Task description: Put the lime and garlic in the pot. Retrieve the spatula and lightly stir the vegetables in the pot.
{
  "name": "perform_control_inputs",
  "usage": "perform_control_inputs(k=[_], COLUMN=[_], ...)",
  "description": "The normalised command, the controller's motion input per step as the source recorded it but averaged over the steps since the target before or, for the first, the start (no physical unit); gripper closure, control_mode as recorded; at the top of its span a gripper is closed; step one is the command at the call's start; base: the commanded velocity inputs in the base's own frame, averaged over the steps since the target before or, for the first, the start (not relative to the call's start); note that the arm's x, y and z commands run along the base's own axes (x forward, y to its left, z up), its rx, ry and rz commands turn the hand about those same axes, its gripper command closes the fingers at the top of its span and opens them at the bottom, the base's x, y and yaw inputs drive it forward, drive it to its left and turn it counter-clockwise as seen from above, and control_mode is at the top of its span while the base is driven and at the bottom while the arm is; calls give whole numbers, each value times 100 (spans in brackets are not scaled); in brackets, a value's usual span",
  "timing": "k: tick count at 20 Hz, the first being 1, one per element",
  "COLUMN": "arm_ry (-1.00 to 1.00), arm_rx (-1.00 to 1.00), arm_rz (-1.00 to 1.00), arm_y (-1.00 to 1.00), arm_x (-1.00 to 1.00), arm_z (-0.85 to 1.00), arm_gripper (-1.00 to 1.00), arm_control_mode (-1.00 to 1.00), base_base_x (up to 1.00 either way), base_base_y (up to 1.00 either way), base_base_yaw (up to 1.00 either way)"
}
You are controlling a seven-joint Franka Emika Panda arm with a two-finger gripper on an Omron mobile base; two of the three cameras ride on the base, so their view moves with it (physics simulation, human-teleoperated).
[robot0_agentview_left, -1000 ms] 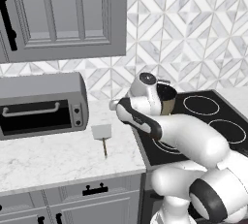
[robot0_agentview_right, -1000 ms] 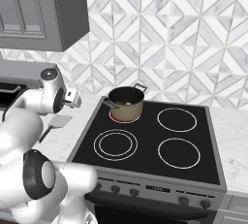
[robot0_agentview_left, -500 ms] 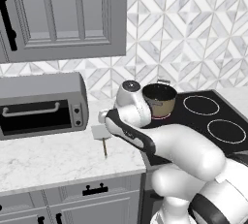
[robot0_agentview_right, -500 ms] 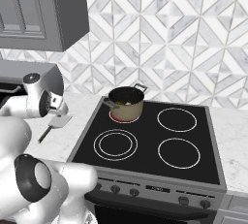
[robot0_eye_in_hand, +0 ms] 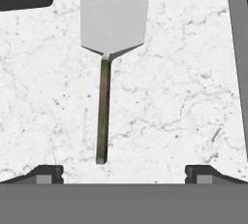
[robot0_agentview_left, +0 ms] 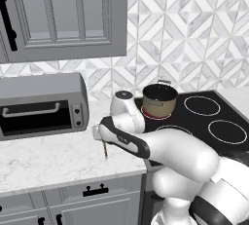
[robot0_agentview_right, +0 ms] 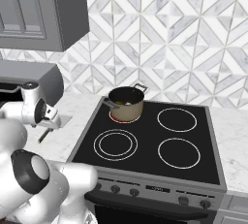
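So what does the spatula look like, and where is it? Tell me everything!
The spatula has a flat, pale grey, squarish blade that narrows to a point where it joins a thin, dark brown handle. It lies flat on the white marbled counter, between the toaster oven and the stove. Nothing holds it. The gripper hovers above it with its jaws open, one fingertip on each side of the handle's end.

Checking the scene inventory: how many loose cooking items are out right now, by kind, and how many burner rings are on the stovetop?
Pot: 1
Spatula: 1
Burner rings: 4, one under the pot
Total: 6
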Motion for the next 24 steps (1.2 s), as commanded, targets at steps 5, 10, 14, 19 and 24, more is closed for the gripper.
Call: perform_control_inputs(k=[5,10,14,19,24], arm_ry=[4,0,1,1,5], arm_rx=[0,0,0,0,0], arm_rz=[-2,-6,-8,-6,-3], arm_y=[27,8,0,11,13], arm_x=[0,0,0,0,8], arm_z=[-40,-23,-29,-29,-19], arm_gripper=[-100,-100,-100,-100,-100], arm_control_mode=[-100,-100,-100,-100,-100], base_base_x=[0,0,0,0,0], base_base_y=[0,0,0,0,0], base_base_yaw=[0,0,0,0,0])
